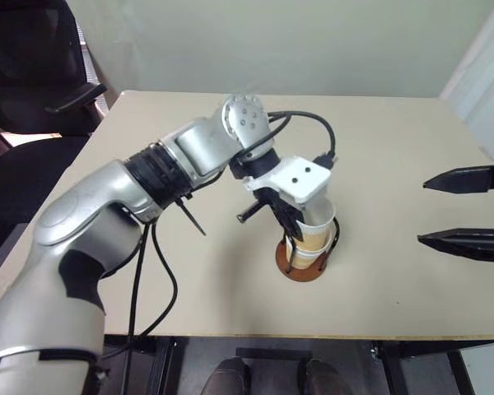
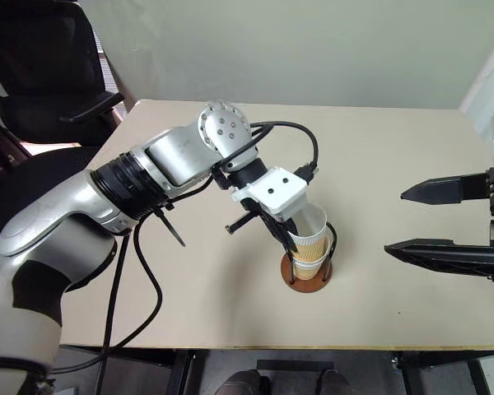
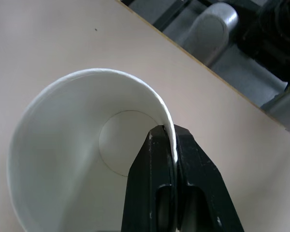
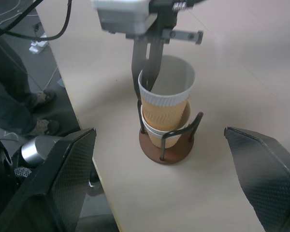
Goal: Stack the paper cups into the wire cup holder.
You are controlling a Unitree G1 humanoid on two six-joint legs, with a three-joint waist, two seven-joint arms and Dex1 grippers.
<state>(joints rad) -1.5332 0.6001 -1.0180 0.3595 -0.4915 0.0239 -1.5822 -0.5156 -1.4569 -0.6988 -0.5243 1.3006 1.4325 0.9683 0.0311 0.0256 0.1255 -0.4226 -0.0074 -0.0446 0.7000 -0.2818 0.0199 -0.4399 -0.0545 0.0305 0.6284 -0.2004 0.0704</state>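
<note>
The wire cup holder stands on its reddish-brown base near the table's front edge, and a paper cup sits between its black wire loops. A second paper cup, tan-walled and white inside, is nested partway into that one and leans slightly. My left gripper is shut on this upper cup's rim, one finger inside and one outside; it reaches down from above the holder. My right gripper is open to the right of the holder, apart from it, with nothing between its fingers.
The beige table has open surface behind and to both sides of the holder. A black office chair stands off the back left corner. Black cables hang from my left arm. A person's legs stand beside the table.
</note>
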